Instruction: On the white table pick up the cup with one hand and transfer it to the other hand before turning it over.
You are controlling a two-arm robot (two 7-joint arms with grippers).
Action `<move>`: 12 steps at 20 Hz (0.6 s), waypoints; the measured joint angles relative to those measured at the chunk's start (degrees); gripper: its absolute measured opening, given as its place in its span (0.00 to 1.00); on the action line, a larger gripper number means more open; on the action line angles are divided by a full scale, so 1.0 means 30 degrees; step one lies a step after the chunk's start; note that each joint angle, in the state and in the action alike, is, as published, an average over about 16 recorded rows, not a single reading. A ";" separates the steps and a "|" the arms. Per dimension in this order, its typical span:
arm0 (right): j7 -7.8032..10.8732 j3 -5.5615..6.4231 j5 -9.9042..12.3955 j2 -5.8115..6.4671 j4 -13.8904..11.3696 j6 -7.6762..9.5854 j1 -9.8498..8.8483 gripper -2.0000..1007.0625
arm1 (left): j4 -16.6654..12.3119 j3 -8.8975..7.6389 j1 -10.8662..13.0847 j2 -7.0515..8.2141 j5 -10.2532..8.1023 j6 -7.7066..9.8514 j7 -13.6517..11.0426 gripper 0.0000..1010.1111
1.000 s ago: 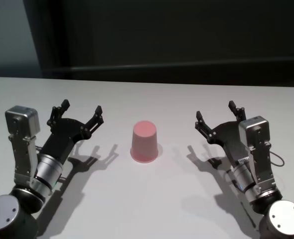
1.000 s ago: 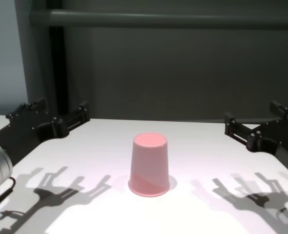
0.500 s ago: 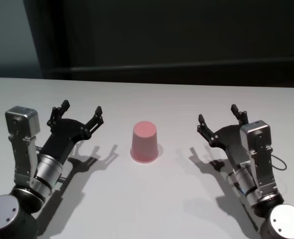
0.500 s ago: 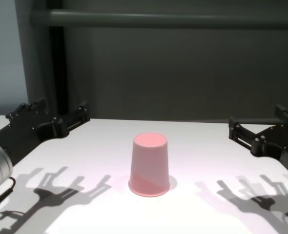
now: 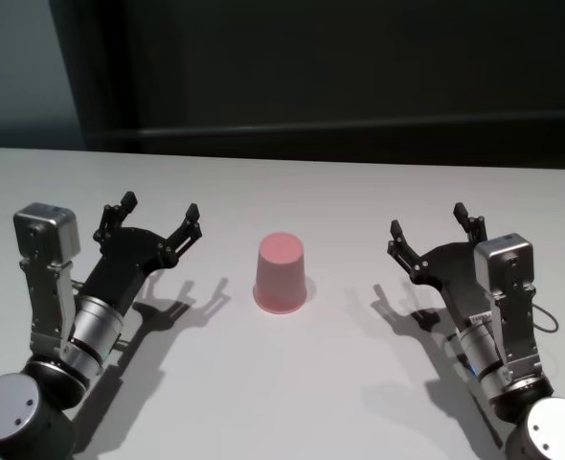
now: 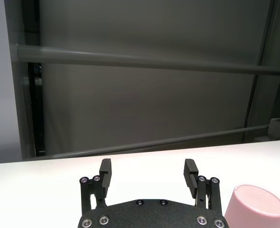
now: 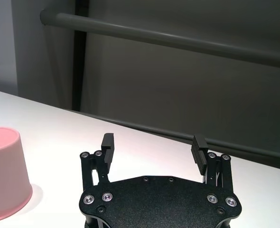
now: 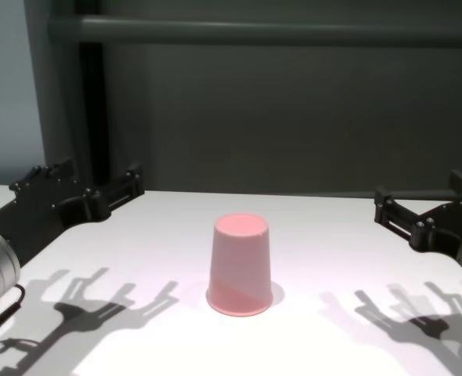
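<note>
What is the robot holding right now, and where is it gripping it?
Nothing. The left gripper and right gripper are both open, apart from the cup, which stands upside down on the white table.

Count: one pink cup (image 5: 282,274), upside down. One white table (image 5: 311,383). Two black grippers: left gripper (image 5: 156,218), right gripper (image 5: 434,230). Nothing else countable.

A dark grey wall (image 8: 294,117) stands behind the white tabletop's far edge. A grey rail (image 8: 254,30) runs level across it high up, with a thinner rail (image 6: 154,141) lower down. At far left a black post (image 8: 90,102) rises beside a paler blue-grey panel (image 8: 4,86). Light falls from above and behind, throwing hard shadows (image 8: 98,309) forward onto the table
</note>
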 joint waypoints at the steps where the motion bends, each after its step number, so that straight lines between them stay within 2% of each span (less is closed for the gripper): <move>1: 0.0014 0.0016 0.0021 -0.0007 -0.0003 -0.0004 -0.0008 0.99 | 0.0000 0.0000 0.0000 0.0000 0.0000 0.0000 0.0000 0.99; 12: 0.0032 -0.0015 0.0084 0.0007 -0.0009 0.0001 0.0027 0.99 | 0.0000 0.0000 0.0000 0.0000 0.0000 0.0000 0.0000 0.99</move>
